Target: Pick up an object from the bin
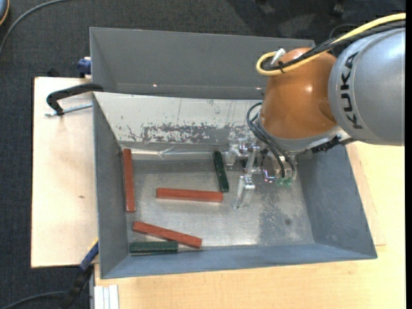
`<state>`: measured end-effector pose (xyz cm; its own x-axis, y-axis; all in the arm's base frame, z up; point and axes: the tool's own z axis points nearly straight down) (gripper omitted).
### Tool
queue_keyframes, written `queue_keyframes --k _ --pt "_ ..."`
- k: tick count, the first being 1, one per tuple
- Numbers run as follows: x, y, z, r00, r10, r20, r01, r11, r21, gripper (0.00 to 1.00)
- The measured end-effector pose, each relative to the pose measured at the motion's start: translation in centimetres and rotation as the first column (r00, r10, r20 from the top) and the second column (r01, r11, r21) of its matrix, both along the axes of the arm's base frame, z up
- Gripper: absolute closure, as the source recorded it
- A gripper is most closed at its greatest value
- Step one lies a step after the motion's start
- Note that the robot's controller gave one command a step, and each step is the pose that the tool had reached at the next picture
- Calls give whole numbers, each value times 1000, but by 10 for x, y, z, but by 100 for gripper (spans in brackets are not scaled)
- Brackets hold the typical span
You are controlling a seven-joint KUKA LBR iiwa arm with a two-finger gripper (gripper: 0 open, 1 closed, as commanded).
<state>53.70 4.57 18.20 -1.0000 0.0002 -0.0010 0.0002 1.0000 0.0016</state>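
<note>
Hanging over the floor of the bin (335, 192), right of centre, the gripper (242, 195) points down from under the orange cover (296, 98) on the wrist. The arm (380, 89) comes in from the right, and a yellow cable (335, 36) loops over the cover. The metal tip sits low, close to the floor. Whether the gripper is spread or closed cannot be told from this angle, because its metal parts overlap.

Nearest thing: the green stick (221, 171), dark and short. It lies on the floor toward the back wall, running back to front, just left of the gripper. Whether the two touch cannot be told. The stick's front end meets the right end of the mid red stick (188, 196). That one lies almost level across the centre of the floor, and its right end is just left of the gripper's tip.

Further off:
- The left red stick (129, 180) lies along the foot of the left wall, running back to front.
- The low red stick (167, 234) lies tilted in the front-left corner, its right end nearer the front wall.
- The low green stick (153, 247) lies level against the front wall, just in front of the low red stick and touching it or nearly so.

All three lie well apart from the gripper.
</note>
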Motion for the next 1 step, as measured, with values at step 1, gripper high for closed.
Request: queue_keyframes --k 1 --pt "28 53 -114 965 -262 -7 262 965 -1 0"
